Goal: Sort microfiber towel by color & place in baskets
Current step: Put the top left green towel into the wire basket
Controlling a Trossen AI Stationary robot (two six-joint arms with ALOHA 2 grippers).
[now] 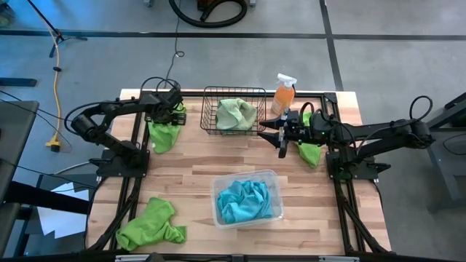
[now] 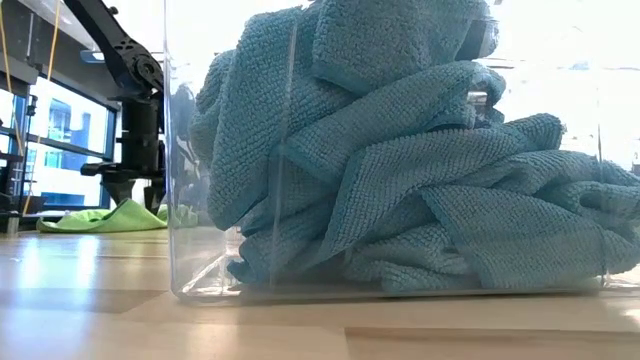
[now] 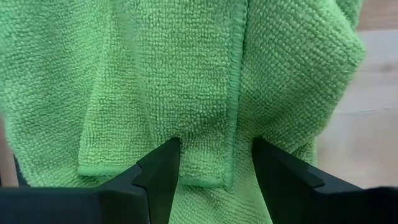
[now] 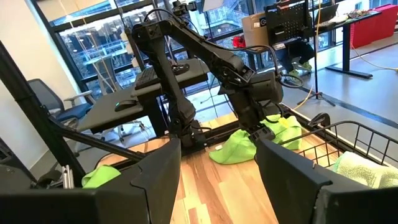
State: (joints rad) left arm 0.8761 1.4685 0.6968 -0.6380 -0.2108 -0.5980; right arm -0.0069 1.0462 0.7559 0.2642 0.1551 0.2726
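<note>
A lime green microfiber towel (image 1: 164, 137) lies bunched at the table's far left. My left gripper (image 3: 216, 168) stands open right over it, pointing steeply down, its fingers on either side of a hemmed fold. The black wire basket (image 1: 211, 120) at the far middle holds a pale green towel (image 1: 237, 113). The clear tub (image 1: 273, 178) near the front holds turquoise towels (image 2: 400, 150). My right gripper (image 1: 281, 138) hangs open and level beside the basket, touching nothing. Two more lime towels lie on the table, one below the right arm (image 1: 310, 153) and one at the near left (image 1: 151, 224). My left gripper comes at the lime towel from above, slanting slightly. Both open fingertips (image 3: 163, 163) meet the towel's top surface, with a hemmed fold (image 3: 231, 124) lying between them. Nothing is pinched. The towel lies slack on the table (image 4: 242, 148).
An orange spray bottle (image 1: 284, 94) stands at the far edge, between the basket and the right arm. Bare wood lies between the basket and the tub. Arm bases and frame rails stand along both sides.
</note>
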